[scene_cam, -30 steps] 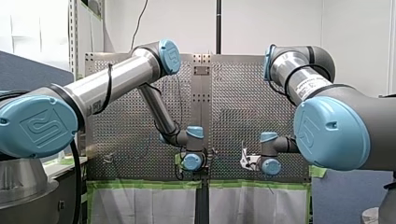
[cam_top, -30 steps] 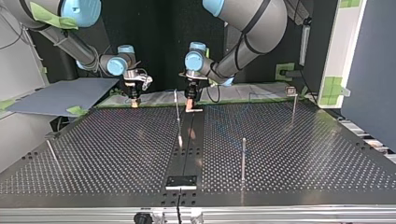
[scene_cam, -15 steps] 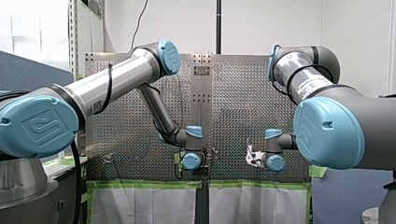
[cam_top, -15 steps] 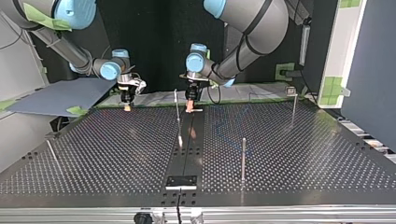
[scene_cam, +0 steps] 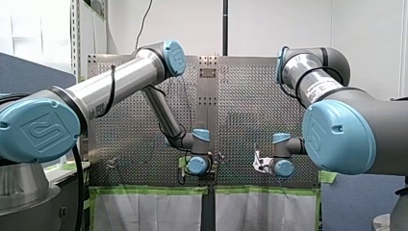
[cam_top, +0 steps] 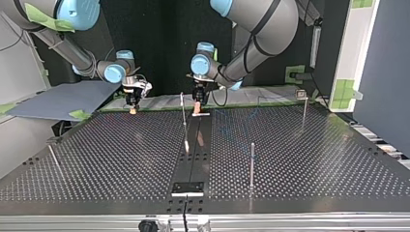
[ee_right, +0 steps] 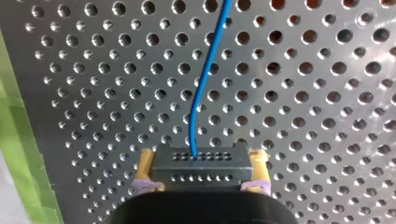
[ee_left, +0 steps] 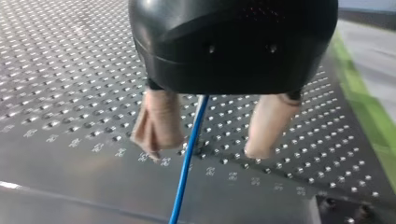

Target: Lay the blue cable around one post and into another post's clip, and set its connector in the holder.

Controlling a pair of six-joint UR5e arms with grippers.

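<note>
In the left wrist view my left gripper (ee_left: 203, 150) stands open, its beige pads (ee_left: 156, 123) apart. The blue cable (ee_left: 187, 163) runs loose between them without touching either pad. In the right wrist view my right gripper (ee_right: 201, 164) is shut on a dark block connector (ee_right: 201, 156), and the blue cable (ee_right: 205, 84) leads out ahead of it over the perforated table. In the top view my left gripper (cam_top: 197, 110) hangs at the far edge near the centre strip. My right gripper (cam_top: 132, 110) hangs further to that view's left.
Thin posts stand on the table in the top view: one by the centre strip (cam_top: 183, 118), one nearer the camera (cam_top: 252, 164), one at the far right with a clip on top (cam_top: 304, 108), and a leaning one at the left (cam_top: 53, 155). A black holder (cam_top: 188, 187) sits at the near edge.
My left gripper has opened, let go of the blue cable and risen slightly. My right arm carried the connector toward the top view's left, then held still.
</note>
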